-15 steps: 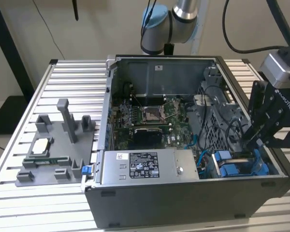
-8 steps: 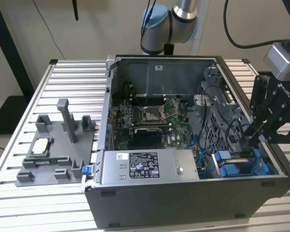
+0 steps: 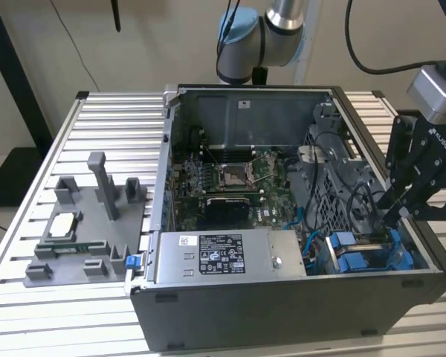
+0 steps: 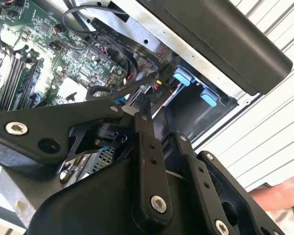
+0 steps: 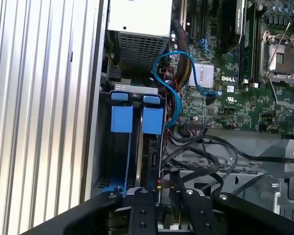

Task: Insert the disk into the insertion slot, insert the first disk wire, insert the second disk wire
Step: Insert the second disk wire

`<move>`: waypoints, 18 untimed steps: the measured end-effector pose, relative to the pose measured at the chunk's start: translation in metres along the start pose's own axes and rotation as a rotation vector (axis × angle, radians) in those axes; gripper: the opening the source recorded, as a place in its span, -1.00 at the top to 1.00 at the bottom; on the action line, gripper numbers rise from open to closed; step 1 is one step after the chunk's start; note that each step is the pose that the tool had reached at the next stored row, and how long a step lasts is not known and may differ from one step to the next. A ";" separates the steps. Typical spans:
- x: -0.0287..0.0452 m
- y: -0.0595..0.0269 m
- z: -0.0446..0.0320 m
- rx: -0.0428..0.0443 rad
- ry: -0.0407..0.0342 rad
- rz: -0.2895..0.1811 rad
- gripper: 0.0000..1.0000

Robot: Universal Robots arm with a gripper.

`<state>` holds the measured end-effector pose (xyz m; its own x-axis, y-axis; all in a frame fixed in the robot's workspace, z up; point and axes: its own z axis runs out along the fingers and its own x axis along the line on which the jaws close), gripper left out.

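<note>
Gripper (image 3: pixel 395 216) sits low at the exterior view's right, nose inside the open case (image 3: pixel 282 312) and right over the cage, and whether it has a grip on anything, I cannot tell. Close in front of it in the second wrist view there's a black plug (image 4: pixel 158 93) on red and yellow wires. Those same wires (image 5: pixel 159 185) show at the gripper (image 5: pixel 164 193) in the first wrist view. Now the disk (image 5: pixel 151 156): it looks seated edge-on in the slot (image 5: pixel 140 147), the bay nearer the motherboard (image 5: pixel 225 98), with its blue tab (image 5: pixel 152 121) at the mouth. A second blue tab (image 5: pixel 121 119) sits just beside it over the neighbouring bay, which looks dark. A blue cable (image 5: pixel 178 105) loops past the tabs toward the board, and black cables (image 5: pixel 210 152) sprawl across the cage nearby. Beyond the tabs sits the grey power supply (image 5: pixel 142 14), label up in the exterior view (image 3: pixel 230 256). Outside the case, on the slatted table (image 3: pixel 97 104), a grey fixture tray (image 3: pixel 82 223) lies close beside it at the exterior view's left. Part of a person (image 4: pixel 279 193) shows at the edge of the second wrist view.
</note>
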<state>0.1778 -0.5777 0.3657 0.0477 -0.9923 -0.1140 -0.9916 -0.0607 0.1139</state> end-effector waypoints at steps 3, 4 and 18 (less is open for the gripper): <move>0.0001 -0.0014 -0.0001 0.0013 -0.0025 -0.001 -1.00; 0.0001 -0.0020 -0.0001 0.0015 -0.0036 -0.001 -1.00; 0.0007 -0.0221 -0.0026 0.0102 -0.0180 -0.003 -1.00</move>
<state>0.2001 -0.5773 0.3657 0.0488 -0.9900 -0.1322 -0.9927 -0.0628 0.1035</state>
